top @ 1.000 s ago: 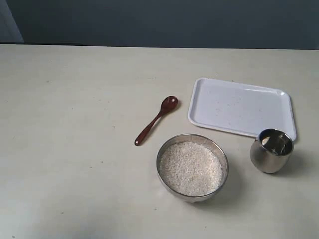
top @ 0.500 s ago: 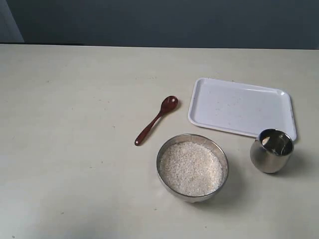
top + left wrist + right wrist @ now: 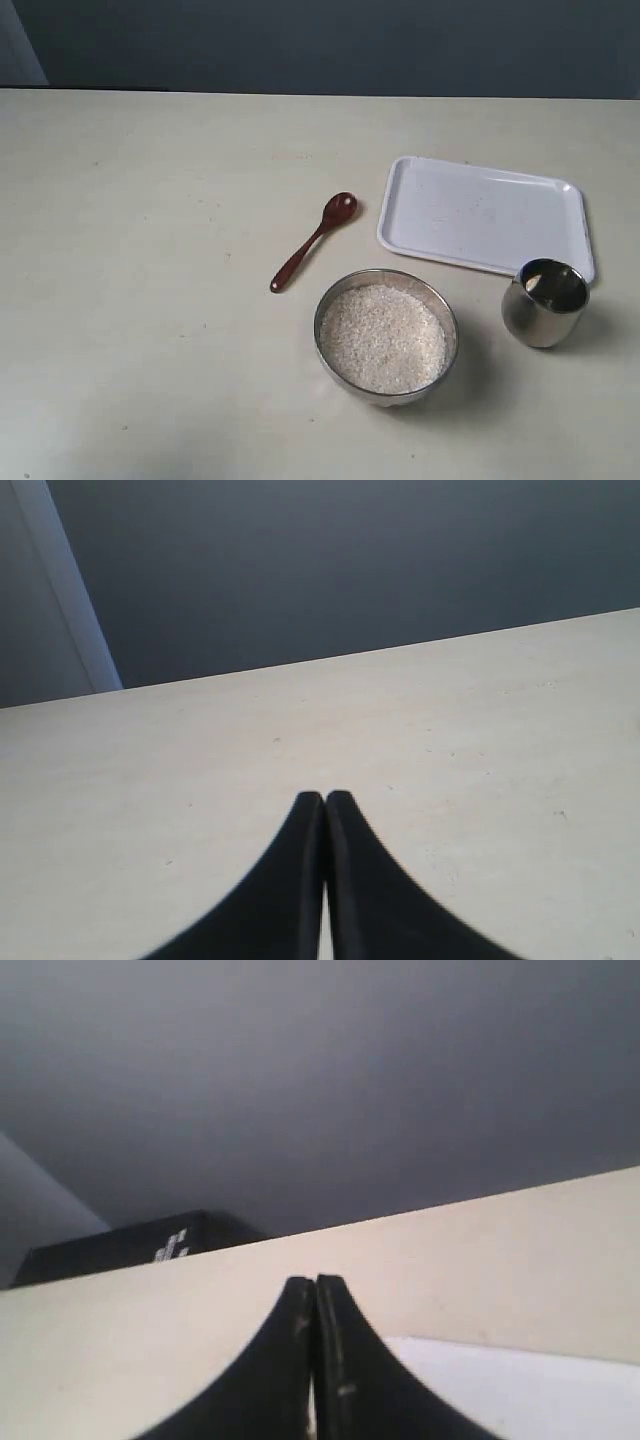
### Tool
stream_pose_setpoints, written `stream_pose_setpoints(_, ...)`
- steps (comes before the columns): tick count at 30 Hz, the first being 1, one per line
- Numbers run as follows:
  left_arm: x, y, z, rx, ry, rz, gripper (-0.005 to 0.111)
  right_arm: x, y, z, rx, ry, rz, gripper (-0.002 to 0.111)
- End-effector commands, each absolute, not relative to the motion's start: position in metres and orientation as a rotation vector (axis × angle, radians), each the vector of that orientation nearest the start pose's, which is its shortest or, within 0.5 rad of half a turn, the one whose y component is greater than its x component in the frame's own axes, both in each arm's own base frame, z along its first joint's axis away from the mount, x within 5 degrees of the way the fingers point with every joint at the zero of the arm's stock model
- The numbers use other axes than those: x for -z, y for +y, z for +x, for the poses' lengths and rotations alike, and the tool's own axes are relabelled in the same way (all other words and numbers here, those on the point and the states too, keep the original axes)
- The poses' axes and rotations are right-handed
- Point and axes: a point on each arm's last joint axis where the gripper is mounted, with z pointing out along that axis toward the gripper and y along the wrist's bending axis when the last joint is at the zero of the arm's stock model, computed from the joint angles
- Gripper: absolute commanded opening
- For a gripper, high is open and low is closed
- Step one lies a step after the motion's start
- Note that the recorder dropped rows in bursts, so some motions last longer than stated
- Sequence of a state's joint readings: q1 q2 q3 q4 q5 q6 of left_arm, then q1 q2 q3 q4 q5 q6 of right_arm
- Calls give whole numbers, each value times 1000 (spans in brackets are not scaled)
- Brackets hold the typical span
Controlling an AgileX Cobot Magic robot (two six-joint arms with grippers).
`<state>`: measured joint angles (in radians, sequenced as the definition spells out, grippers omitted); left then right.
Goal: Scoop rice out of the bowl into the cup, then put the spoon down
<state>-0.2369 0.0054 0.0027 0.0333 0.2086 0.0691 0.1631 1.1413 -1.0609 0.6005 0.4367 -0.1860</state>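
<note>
Exterior view: the wooden spoon (image 3: pixel 312 241) lies flat and untouched on the pale table (image 3: pixel 150 250). Its long axis runs on a diagonal, with the oval head toward the white tray (image 3: pixel 485 215) and the handle end near the steel bowl (image 3: pixel 319 322) but apart from it. The bowl is full of rice (image 3: pixel 383 338) and sits between the spoon and the steel cup (image 3: pixel 545 302). The cup stands at the tray's corner; whether it touches the tray cannot be told.

Neither arm enters this view, so how far each gripper stands from the spoon cannot be read.

In the left wrist view, the left gripper (image 3: pixel 325 802) has its two dark fingers pressed together on nothing, and only table surface shows beyond the tips. In the right wrist view, the right gripper (image 3: pixel 315 1285) is likewise closed and empty. An edge of the tray lies just ahead of its tips, and a dark box (image 3: pixel 150 1245) sits past the table's far edge. The spoon appears in neither wrist view.

The pickup has not begun. The spoon rests on the left arm's side of the bowl, but the right gripper is moving and looks the likelier one to take it. To do so it would need to part its fingers and close across the thin handle, square to that diagonal. From the left side nothing appears to stand in the way of the handle. A reach by the right gripper would probably have to cross the tray or the bowl.
</note>
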Motion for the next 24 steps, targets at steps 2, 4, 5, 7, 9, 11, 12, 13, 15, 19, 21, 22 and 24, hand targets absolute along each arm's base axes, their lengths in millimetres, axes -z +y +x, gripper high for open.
stream_pose_setpoints(2, -195, -13, 54, 106, 1662, 277, 0, -347, 142, 291, -565, 2175, -142, -1)
stream_pose_setpoints(4, -195, -13, 54, 106, 1662, 277, 0, -323, 162, 303, -432, 2309, -170, -1)
stream_pose_setpoints(5, -195, -13, 54, 106, 1662, 277, 0, -312, 172, 309, -353, 2369, -176, -1)
stream_pose_setpoints(7, -195, -13, 54, 106, 1662, 277, 0, -297, 193, 318, -239, 2451, -209, -1)
stream_pose_setpoints(9, -195, -13, 54, 106, 1662, 277, 0, -292, 214, 323, -217, 2495, -273, -1)
stream_pose_setpoints(11, -195, -13, 54, 106, 1662, 277, 0, -293, 240, 325, -262, 2488, -379, -1)
stream_pose_setpoints(12, -195, -13, 54, 106, 1662, 277, 0, -296, 252, 325, -314, 2466, -406, -1)
stream_pose_setpoints(13, -195, -13, 54, 106, 1662, 277, 0, -299, 265, 325, -394, 2445, -399, -1)
stream_pose_setpoints(15, -195, -13, 54, 106, 1662, 277, 0, -307, 286, 321, -535, 2389, -400, -1)
stream_pose_setpoints(19, -195, -13, 54, 106, 1662, 277, 0, -316, 303, 319, -569, 2235, -532, -1)
stream_pose_setpoints(21, -195, -13, 54, 106, 1662, 277, 0, -314, 301, 320, -597, 2278, -449, -1)
stream_pose_setpoints(22, -195, -13, 54, 106, 1662, 277, 0, -312, 298, 321, -598, 2320, -398, -1)
stream_pose_setpoints(24, -195, -13, 54, 106, 1662, 277, 0, -303, 292, 319, -576, 2447, -304, -1)
